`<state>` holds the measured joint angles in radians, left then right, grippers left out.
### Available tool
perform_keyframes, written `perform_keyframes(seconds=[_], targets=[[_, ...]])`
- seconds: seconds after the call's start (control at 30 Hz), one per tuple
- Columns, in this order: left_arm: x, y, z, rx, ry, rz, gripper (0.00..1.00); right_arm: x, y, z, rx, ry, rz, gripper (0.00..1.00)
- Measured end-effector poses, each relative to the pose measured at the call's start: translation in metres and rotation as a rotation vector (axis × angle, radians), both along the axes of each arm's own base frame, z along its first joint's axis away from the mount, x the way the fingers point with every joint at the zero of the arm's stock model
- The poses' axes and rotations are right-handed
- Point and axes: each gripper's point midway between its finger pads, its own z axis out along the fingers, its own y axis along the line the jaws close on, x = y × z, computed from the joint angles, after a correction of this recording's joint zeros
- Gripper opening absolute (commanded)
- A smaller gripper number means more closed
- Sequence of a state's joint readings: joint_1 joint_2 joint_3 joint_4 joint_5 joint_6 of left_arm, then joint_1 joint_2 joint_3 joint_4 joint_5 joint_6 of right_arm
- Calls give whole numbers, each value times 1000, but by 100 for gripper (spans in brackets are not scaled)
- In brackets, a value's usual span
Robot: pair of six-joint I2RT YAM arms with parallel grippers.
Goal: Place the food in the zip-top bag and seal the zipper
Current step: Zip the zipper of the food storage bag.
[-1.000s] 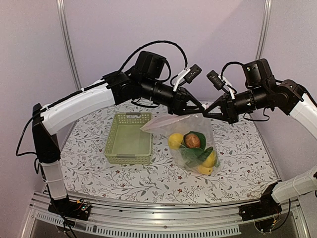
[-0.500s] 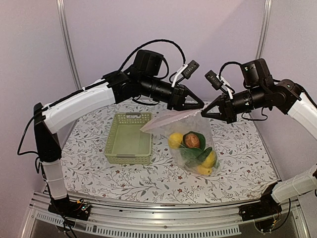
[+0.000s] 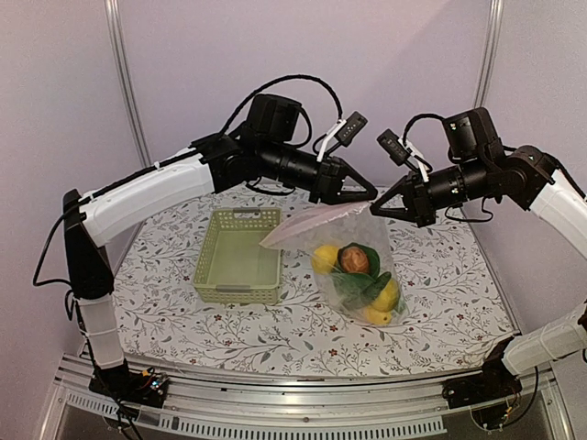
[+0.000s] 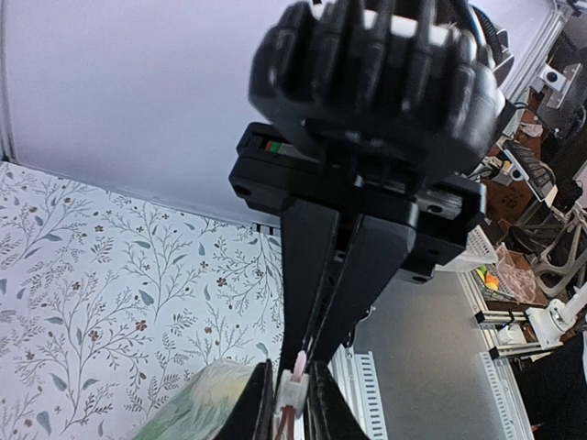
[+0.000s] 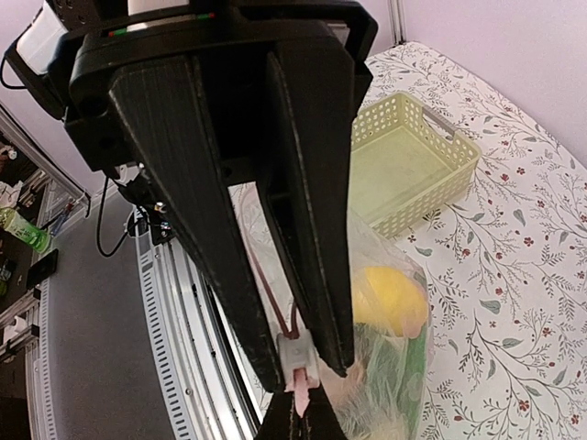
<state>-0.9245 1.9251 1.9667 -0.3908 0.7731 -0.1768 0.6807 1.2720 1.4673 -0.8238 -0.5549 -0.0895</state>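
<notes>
The food (image 3: pixel 359 272) lies inside the zip-top bag (image 3: pixel 353 240), which stands on the table (image 3: pixel 440 293) just right of the pale green basket (image 3: pixel 213 246), so sealing looks like the step in hand. Both grippers meet at the far right end of the zipper (image 3: pixel 316 213). The left gripper (image 3: pixel 365 194) has its fingers pressed almost together on the pinkish strip. The right gripper (image 3: pixel 378 208) is clamped on the same strip, with a pale tab showing between the left gripper's fingers in the wrist view. To do this well, I judge that one gripper should anchor that end while the other runs leftward along the strip with a firm, even pinch, the strip held taut and level so both tracks mate. Too loose a pinch could skip sections, and an upward pull could tip the loaded bag. Whether the left part of the mouth is shut, I cannot tell through the crinkled film. The left arm reaches from the near left across above the basket, wrist angled down and right. The right arm arcs in from the right, elbow high, fingers pointing left and slightly down.
</notes>
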Motion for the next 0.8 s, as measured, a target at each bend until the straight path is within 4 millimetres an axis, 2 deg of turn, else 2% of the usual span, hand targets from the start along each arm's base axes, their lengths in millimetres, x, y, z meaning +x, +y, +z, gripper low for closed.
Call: perform_keyframes(seconds=[0.1, 0.4, 0.53, 0.8], targets=[[0, 0, 0, -2, 1, 1, 25, 0, 0, 0, 0, 0, 0, 0], [0, 0, -1, 2, 10, 2, 12, 0, 0, 0, 0, -1, -1, 0], [0, 0, -1, 1, 10, 1, 23, 1, 0, 0, -2, -3, -4, 0], [1, 1, -3, 6, 16, 3, 12, 1, 0, 0, -1, -1, -5, 0]])
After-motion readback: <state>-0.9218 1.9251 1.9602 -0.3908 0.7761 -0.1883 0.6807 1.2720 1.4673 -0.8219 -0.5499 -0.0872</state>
